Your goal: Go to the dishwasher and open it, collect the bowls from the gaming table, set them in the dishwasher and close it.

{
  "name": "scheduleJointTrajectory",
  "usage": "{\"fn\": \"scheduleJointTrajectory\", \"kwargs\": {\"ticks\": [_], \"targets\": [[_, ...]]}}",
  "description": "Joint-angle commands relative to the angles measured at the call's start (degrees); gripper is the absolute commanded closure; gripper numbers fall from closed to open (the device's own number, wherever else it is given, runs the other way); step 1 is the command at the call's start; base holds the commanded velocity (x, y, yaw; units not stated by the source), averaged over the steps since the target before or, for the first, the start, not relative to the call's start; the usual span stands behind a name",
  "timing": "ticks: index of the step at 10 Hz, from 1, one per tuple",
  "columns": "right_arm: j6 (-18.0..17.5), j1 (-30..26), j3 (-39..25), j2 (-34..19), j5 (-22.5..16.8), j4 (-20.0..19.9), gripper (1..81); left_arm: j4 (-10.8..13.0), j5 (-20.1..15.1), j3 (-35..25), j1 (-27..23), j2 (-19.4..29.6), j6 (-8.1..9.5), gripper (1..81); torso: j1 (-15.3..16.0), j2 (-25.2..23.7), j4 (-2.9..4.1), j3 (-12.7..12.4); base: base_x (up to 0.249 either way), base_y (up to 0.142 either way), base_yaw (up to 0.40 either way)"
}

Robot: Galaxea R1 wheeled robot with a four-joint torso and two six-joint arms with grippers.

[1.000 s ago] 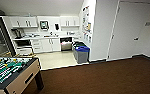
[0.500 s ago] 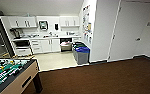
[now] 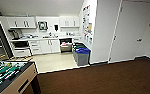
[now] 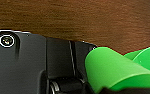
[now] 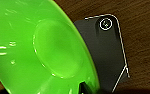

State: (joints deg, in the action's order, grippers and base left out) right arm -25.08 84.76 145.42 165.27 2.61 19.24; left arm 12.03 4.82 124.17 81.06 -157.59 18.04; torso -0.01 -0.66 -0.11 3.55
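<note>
Looming large against each wrist plate, lime green bowl point(image 5: 41, 47); hand grip impossible to tell.

Office break room with kitchenette. White cabinets point(image 3: 21, 22), countertop point(image 3: 41, 38), recycling bins point(image 3: 81, 55). Table-football table point(image 3: 8, 73) on brown carpet point(image 3: 103, 77).

The lime green bowl point(image 5: 41, 50) is cut off at the frame edges.
</note>
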Motion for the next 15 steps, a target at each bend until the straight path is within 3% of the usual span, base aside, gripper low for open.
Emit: {"fn": "scheduleJointTrajectory", "kwargs": {"ticks": [1, 15], "targets": [[0.29, -3.23, -0.59, 0.00, -2.17, 0.71, 81.1, 0.62, -1.48, -0.86, -3.31, 0.87, -0.20, 81.1, 0.01, -0.02, 0.00, 0.00, 0.146, 0.000, 0.000], [0.38, -3.23, -0.94, 0.09, -2.17, 0.89, 81.1, 1.06, -1.21, -0.86, -3.22, 1.13, -0.20, 81.1, 0.01, 0.02, 0.00, 0.00, 0.152, 0.000, 0.000]]}}
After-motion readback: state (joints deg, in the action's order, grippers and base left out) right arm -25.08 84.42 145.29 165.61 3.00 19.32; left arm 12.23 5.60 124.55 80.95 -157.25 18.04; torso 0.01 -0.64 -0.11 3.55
